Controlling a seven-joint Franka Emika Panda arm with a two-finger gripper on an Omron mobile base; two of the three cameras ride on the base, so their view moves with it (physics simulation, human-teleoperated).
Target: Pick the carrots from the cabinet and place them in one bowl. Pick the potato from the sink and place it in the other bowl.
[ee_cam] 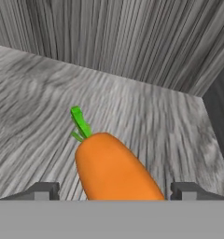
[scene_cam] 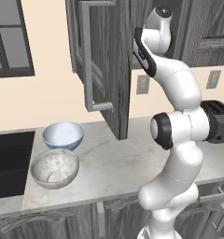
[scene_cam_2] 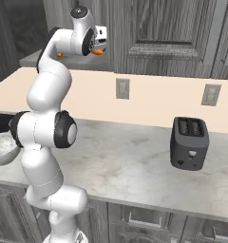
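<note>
A: Where's the carrot [ee_cam: 115,170]?
B: On the cabinet [ee_cam: 48,107] shelf, between the gripper [ee_cam: 115,190] tips, long axis running away from it.
A: Jaws?
B: Spread wide, holding nothing.

No readable text, labels, brands or numbers for you anywhere: cabinet doors, toaster, wall outlets and bowls all carry none.

1. A pale marbled counter [scene_cam_2: 135,156] is seen, backed by a cream wall [scene_cam_2: 158,102].
2. A dark toaster [scene_cam_2: 189,143] is set on the counter.
3. Two outlets [scene_cam_2: 122,88] are mounted on the wall behind the toaster.
4. A window [scene_cam: 9,37] is seen far left of the toaster.
</note>
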